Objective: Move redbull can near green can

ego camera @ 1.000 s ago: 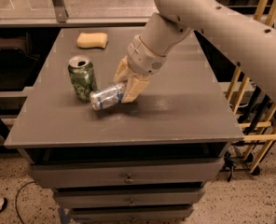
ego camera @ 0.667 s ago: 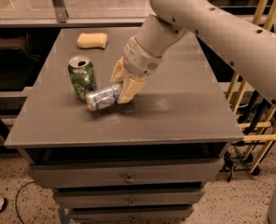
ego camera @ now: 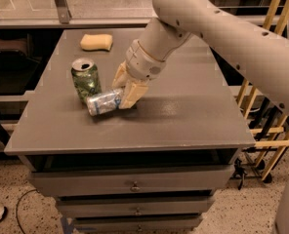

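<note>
The green can (ego camera: 85, 80) stands upright on the grey table top (ego camera: 183, 116), left of centre. The slim silver redbull can (ego camera: 102, 103) with blue markings lies on its side just in front and to the right of it, almost touching its base. My gripper (ego camera: 123, 92) reaches down from the upper right, and its tan fingers (ego camera: 131, 94) are opening around the right end of the redbull can, at the table surface.
A yellow sponge (ego camera: 96, 42) lies at the back left of the table. Drawers (ego camera: 134, 185) run below the front edge. Wooden racks (ego camera: 271, 121) stand to the right. A glass partition runs behind the table.
My gripper has slid the redbull can a little to the left, closer to the green can. The green can and sponge have not moved.
</note>
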`<state>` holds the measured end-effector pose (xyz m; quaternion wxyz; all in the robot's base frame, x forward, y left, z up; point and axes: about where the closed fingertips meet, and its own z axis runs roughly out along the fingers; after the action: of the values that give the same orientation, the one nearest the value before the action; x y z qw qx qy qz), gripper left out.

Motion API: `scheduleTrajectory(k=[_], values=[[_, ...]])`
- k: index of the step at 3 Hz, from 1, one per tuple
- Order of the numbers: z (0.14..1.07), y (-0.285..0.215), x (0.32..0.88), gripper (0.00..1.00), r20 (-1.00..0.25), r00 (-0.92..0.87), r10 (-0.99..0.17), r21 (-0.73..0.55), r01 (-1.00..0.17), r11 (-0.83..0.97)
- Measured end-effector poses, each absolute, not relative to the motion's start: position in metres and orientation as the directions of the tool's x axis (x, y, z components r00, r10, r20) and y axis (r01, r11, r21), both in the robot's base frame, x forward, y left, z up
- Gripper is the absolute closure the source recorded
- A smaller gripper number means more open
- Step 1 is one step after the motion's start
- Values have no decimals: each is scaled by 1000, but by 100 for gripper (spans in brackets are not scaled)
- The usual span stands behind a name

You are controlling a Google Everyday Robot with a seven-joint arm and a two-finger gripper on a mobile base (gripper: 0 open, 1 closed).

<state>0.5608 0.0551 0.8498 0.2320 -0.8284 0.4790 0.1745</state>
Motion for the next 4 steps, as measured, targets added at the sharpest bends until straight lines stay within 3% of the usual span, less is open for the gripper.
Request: scheduleTrajectory(k=[1,3,4], values=[[849,57,560,48,-512,481,-711,-216,-874,-436],[846,60,559,0,-513,484,-709,-213,-872,-441],[855,50,565,0,-512,492,-704,-234,-868,-437]])
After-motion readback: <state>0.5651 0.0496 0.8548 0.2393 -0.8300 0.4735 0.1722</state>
